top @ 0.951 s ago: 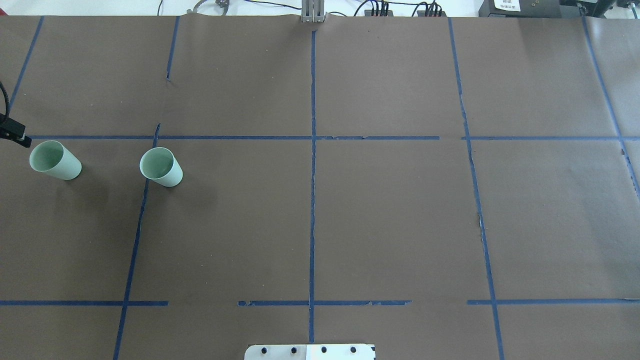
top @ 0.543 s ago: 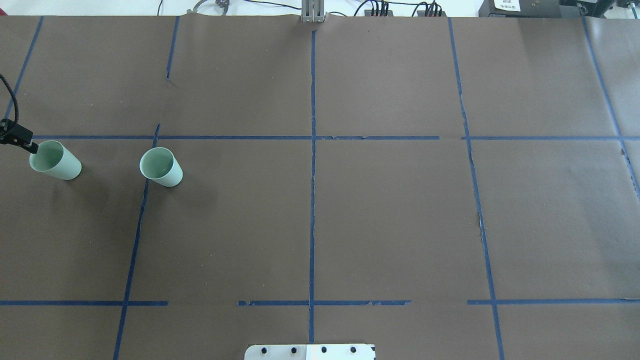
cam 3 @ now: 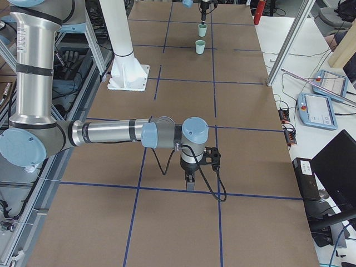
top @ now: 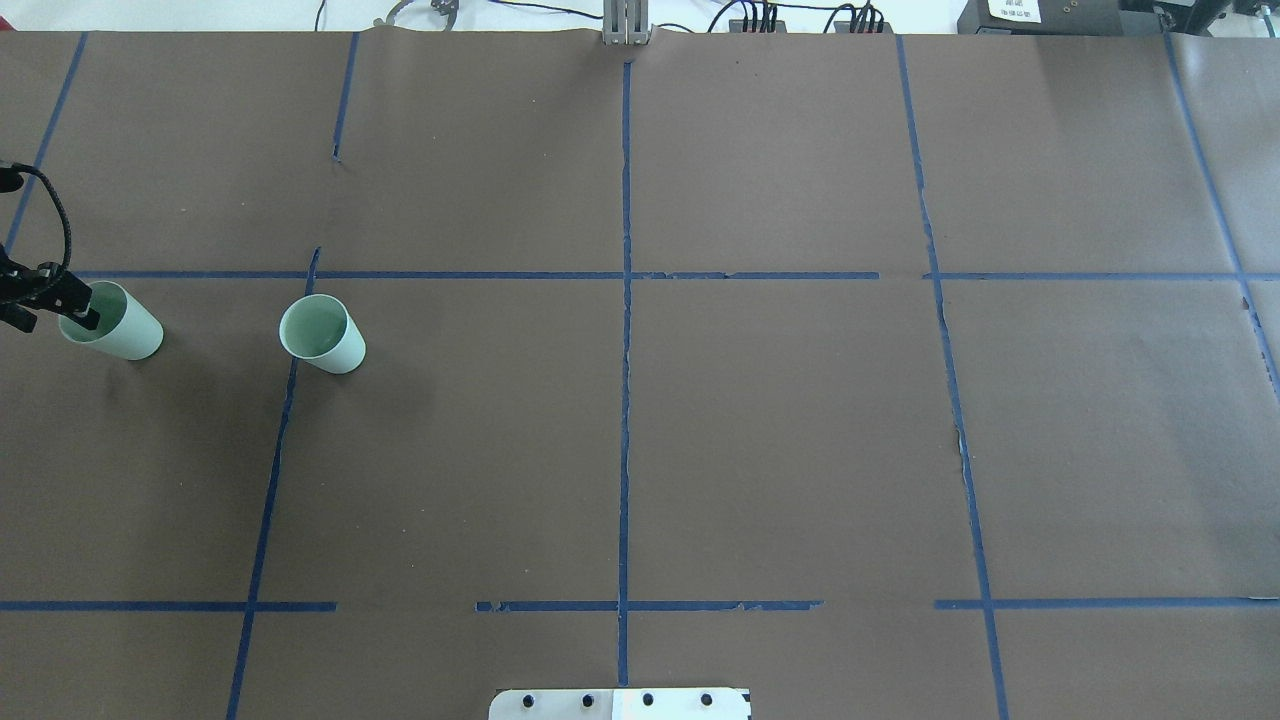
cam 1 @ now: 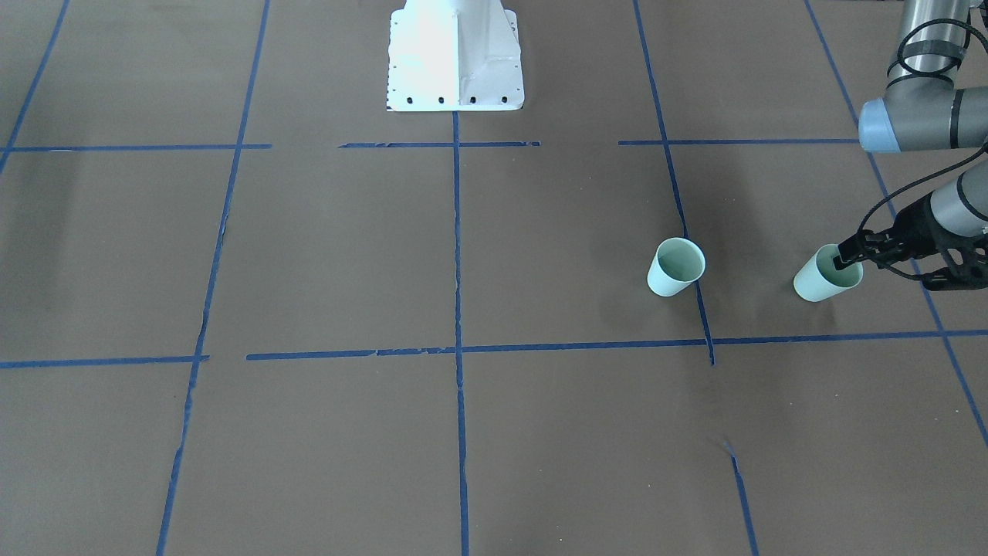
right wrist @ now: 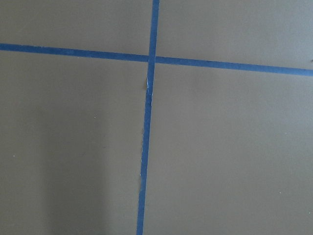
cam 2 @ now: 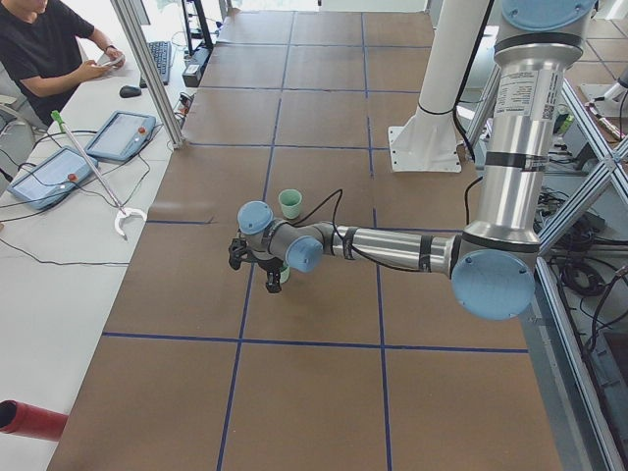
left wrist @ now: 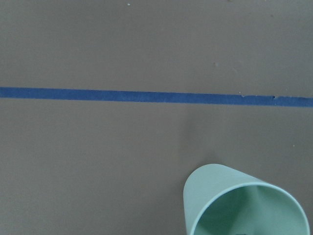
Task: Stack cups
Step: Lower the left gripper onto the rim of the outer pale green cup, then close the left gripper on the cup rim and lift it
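Observation:
Two pale mint-green cups stand upright on the brown table. The far-left cup (top: 112, 322) (cam 1: 826, 279) has my left gripper (top: 53, 318) (cam 1: 868, 264) at its rim. The gripper is open, with one finger (top: 84, 316) down inside the cup's mouth and the other outside the wall. This cup shows at the bottom right of the left wrist view (left wrist: 244, 203). The second cup (top: 322, 334) (cam 1: 676, 267) stands free, a short way to the right in the overhead view. My right gripper (cam 3: 190, 183) hangs high over bare table far from both cups; it is open.
Blue tape lines (top: 625, 350) divide the brown paper table cover. The robot's white base (cam 1: 455, 54) stands at the middle of the near edge. An operator (cam 2: 44, 49) sits at a side desk with tablets. A red cylinder (cam 2: 29, 417) lies at the table end.
My left gripper has come in from the overhead view's left edge and lowered one finger into the far-left cup. Both cups stay where they were.

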`<state>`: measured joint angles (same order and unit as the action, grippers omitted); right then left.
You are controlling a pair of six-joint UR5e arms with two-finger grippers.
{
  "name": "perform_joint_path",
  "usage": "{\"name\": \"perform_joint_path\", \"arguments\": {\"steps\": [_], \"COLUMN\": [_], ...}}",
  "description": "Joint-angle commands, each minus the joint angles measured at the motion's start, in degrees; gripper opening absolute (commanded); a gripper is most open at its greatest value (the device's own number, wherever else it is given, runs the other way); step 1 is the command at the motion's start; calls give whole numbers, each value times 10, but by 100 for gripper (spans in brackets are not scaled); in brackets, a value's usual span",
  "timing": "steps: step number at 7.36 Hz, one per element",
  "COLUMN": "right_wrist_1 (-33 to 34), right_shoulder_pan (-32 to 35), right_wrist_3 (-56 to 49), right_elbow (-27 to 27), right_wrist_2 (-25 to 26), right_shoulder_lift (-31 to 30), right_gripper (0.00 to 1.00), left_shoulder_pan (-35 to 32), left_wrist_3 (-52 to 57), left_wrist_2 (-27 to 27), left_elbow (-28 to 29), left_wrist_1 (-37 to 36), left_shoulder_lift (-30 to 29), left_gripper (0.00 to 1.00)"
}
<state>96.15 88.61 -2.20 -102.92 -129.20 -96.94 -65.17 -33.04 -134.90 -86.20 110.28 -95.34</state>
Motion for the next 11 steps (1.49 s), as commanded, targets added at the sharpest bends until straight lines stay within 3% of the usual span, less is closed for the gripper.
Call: {"name": "perform_joint_path", "arguments": {"steps": [1, 4, 5, 8, 10, 11], "right_wrist_1": [0, 0, 0, 0, 0, 0], "right_shoulder_pan": [0, 1, 0, 0, 0, 0], "right_wrist_3": [0, 0, 0, 0, 0, 0], "right_elbow": [0, 0, 0, 0, 0, 0], "right_wrist_2": [0, 0, 0, 0, 0, 0], "right_shoulder_lift": [0, 0, 0, 0, 0, 0], "right_gripper": [100, 100, 100, 100, 100, 100], "left_shoulder_pan": [2, 2, -3, -4, 0, 21], "left_wrist_3": [1, -4, -11, -159, -215, -262], "left_wrist_2": [-1, -4, -7, -30, -24, 1], "left_elbow": [4, -12, -46, -119, -149, -153], "left_wrist_1": [7, 7, -6, -23, -125, -135], "left_shoulder_lift": [-3, -6, -15, -34, -104, -129], "left_gripper": [0, 0, 0, 0, 0, 0]}}
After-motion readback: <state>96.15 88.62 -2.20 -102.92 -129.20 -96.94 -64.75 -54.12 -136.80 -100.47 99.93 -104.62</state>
